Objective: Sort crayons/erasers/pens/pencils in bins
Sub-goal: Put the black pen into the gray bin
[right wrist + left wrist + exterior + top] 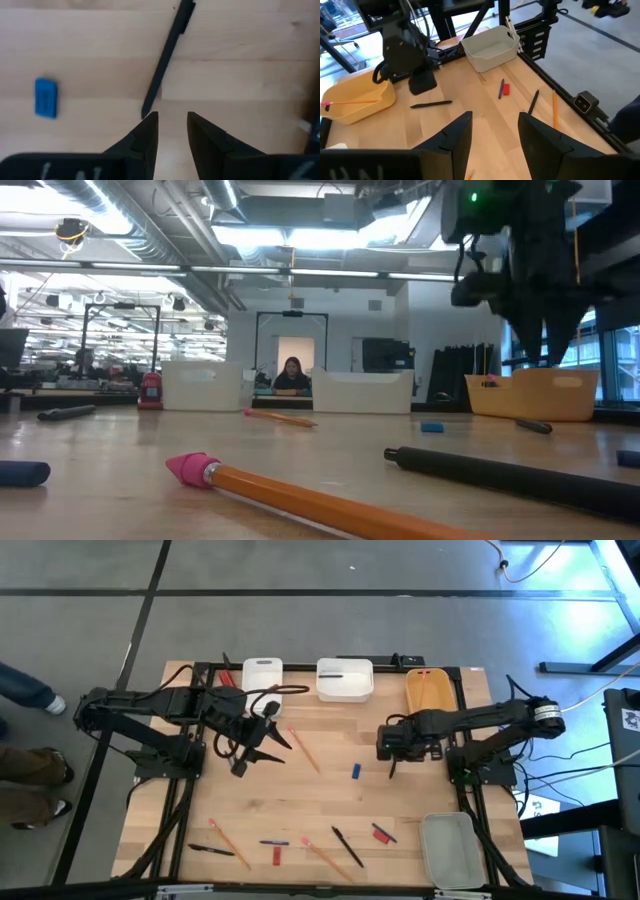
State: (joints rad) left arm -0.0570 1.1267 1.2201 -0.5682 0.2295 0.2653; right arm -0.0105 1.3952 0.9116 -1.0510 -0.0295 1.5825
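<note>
My right gripper (172, 125) points straight down, open, above a black pen (165, 60) on the table's right half. The pen's near end lies just ahead of one fingertip, and the low view shows the fingers (548, 350) well above the wood. A blue eraser (46, 97) lies beside the pen. My left gripper (495, 130) hangs open over the table's left half (262, 752) with nothing between its fingers. Along the far edge stand a narrow white bin (262, 675), a wider white bin (345, 680) and a yellow-orange bin (432, 690). A translucent grey bin (449, 848) stands at the near right.
A pencil (303, 750) lies at the table's middle. Near the front edge lie more pencils (230, 843) (328, 858), pens (212, 851) (347, 846) and red erasers (276, 857) (381, 834). The yellow-orange bin holds a pencil (350, 102). A black frame (190, 790) borders the table. A person's legs (30, 760) show at the left.
</note>
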